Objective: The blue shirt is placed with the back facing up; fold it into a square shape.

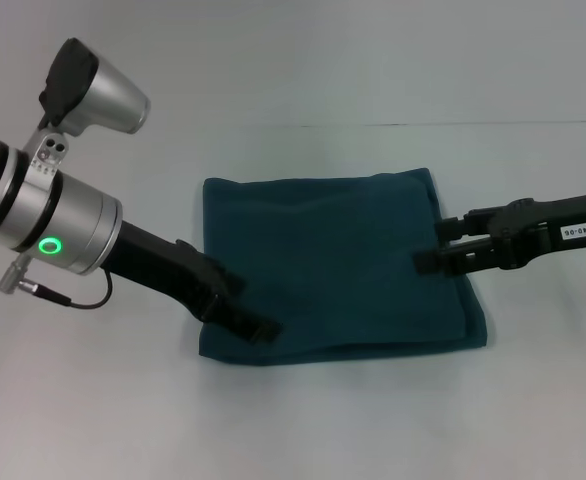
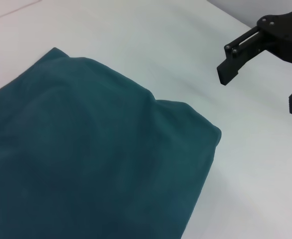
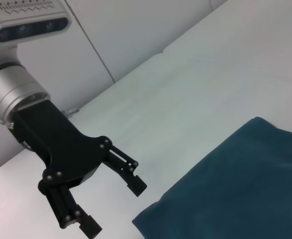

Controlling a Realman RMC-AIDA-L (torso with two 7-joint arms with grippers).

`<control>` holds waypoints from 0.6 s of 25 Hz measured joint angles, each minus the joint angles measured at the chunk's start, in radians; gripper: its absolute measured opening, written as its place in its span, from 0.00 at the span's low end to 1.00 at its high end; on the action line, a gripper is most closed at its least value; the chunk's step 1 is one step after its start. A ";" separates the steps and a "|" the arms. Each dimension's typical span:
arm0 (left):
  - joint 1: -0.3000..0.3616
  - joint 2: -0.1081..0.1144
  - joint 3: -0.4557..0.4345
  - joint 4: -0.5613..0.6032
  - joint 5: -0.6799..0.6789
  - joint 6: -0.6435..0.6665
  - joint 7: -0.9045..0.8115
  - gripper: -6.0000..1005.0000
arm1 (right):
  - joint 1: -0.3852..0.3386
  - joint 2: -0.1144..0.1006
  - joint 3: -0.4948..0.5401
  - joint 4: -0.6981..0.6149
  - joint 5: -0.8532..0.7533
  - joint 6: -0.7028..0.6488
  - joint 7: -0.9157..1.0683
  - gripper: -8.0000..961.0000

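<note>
The blue shirt [image 1: 333,265] lies flat in the middle of the white table [image 1: 93,410], folded into a rough square with its plain side up; no lettering shows. My left gripper [image 1: 248,305] is open and empty over the shirt's near left edge. My right gripper [image 1: 431,245] is open and empty over the shirt's right edge. The left wrist view shows the shirt's folded corner [image 2: 196,124] and the right gripper [image 2: 263,87], open, beyond it. The right wrist view shows the shirt [image 3: 245,189] and the left gripper [image 3: 113,209], open, beside its corner.
The table's far edge [image 1: 373,123] meets a pale wall behind the shirt. The left arm's silver wrist [image 1: 53,215] and cable [image 1: 73,295] hang over the table's left side. Bare table surrounds the shirt.
</note>
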 joint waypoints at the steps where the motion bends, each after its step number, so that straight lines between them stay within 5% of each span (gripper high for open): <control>1: -0.002 0.000 0.000 0.000 0.000 -0.001 0.000 0.93 | 0.000 0.000 0.000 0.000 0.000 -0.002 0.000 0.95; 15: -0.002 -0.004 0.001 -0.003 0.001 -0.015 -0.002 0.93 | 0.000 -0.001 -0.001 -0.007 -0.005 0.001 0.000 0.95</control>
